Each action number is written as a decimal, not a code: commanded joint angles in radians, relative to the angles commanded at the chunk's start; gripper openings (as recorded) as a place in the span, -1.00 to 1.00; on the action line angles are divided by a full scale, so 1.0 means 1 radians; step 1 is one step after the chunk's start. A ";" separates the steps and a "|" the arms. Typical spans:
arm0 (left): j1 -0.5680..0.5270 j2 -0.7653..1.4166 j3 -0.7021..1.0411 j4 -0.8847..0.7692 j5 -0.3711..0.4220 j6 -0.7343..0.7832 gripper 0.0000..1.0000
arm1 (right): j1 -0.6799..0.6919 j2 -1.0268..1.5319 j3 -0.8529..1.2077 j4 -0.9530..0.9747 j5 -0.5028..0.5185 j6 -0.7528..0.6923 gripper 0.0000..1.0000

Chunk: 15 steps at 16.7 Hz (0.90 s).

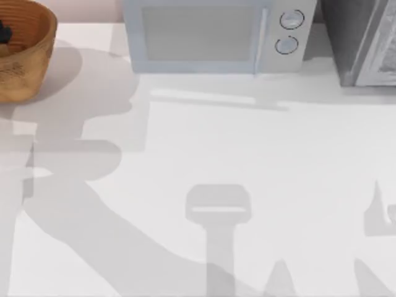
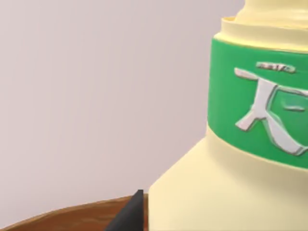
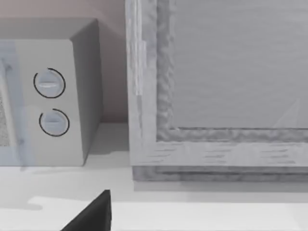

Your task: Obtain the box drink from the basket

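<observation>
The orange-brown basket stands at the table's far left corner. At the picture's left edge, a dark part of my left gripper reaches inside it. The left wrist view looks at the box drink from very close. It is a pale yellow container with a green band bearing a white character. A black tip of the left gripper lies right beside the drink's lower body, above the basket's brown rim. Whether it grips the drink is hidden. My right gripper hangs over the table's right side.
A pale grey microwave with two round knobs stands at the back middle. A grey framed cabinet is at the back right, facing the right wrist camera. Arm shadows cross the white tabletop.
</observation>
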 joint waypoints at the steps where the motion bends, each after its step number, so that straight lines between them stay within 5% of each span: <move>1: 0.000 0.000 0.000 0.000 0.000 0.000 -0.81 | 0.000 0.000 0.000 0.000 0.000 0.000 1.00; 3: 0.000 0.000 0.000 0.000 0.000 0.000 -1.00 | 0.000 0.000 0.000 0.000 0.000 0.000 1.00; 15: 0.007 -0.057 0.030 -0.069 -0.001 0.004 -1.00 | 0.000 0.000 0.000 0.000 0.000 0.000 1.00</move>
